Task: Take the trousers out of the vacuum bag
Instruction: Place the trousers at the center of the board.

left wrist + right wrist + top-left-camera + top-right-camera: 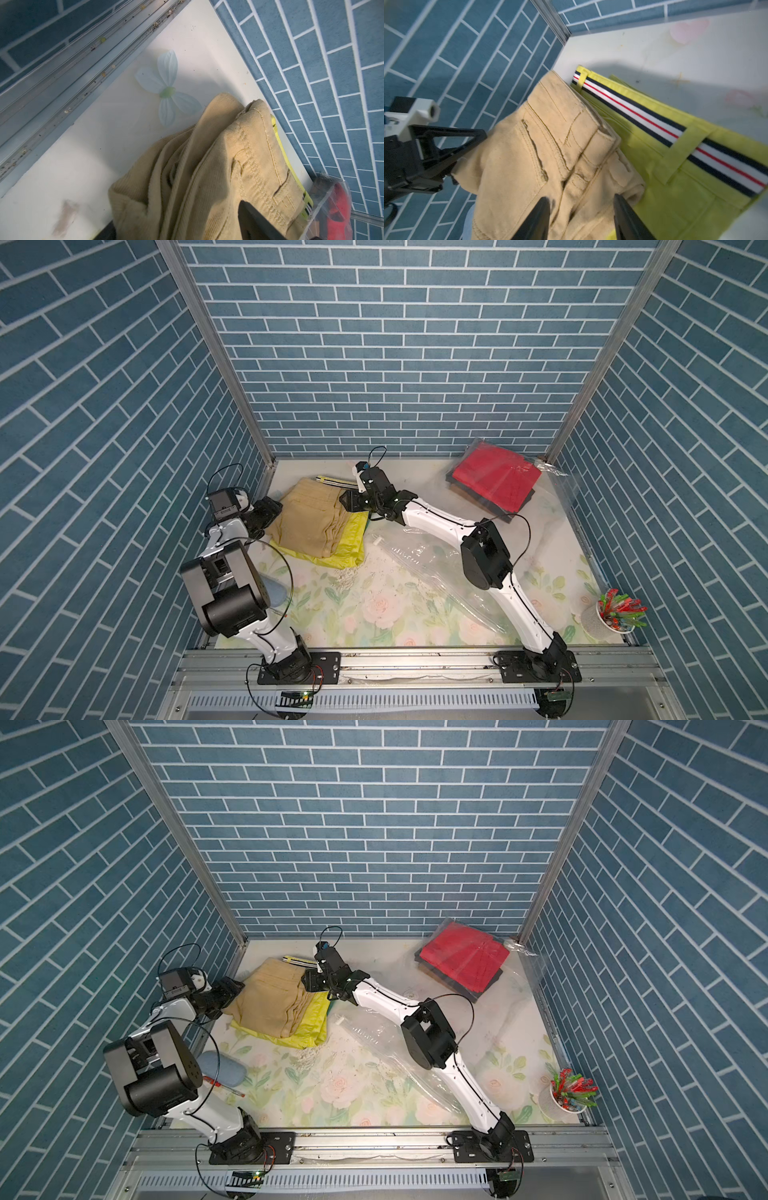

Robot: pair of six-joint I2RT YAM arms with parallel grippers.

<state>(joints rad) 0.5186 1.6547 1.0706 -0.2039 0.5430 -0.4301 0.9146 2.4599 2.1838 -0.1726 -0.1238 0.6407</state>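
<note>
Both arms reach toward the upper left of the floral worktop (374, 614), where a pile of trousers lies out of the bag. On top sit the beige trousers (309, 522), folded and rumpled, and beneath them the bright yellow trousers (349, 549) stick out along the lower right edge, their navy, white and red striped waistband (643, 116) plain in the right wrist view.

The left pincer (266, 512) is at the left edge of the beige trousers. In the right wrist view its black triangular fingers (452, 141) stand spread, one above the cloth and the edge of the fabric running in between them. The right pincer (581, 218) hangs over the right side of the same garment, its two dark fingers apart with beige cloth showing between them; I cannot tell whether they pinch it or merely straddle it.

The vacuum bag (440, 576) sprawls clear and crinkly across the middle of the worktop, under the right arm, running toward the upper right corner. There, the red trousers (494, 483) rest on a dark folded piece, with clear plastic lying over and around them. A white cup of coloured clips (615, 614) stands at the lower right edge of the worktop.
</note>
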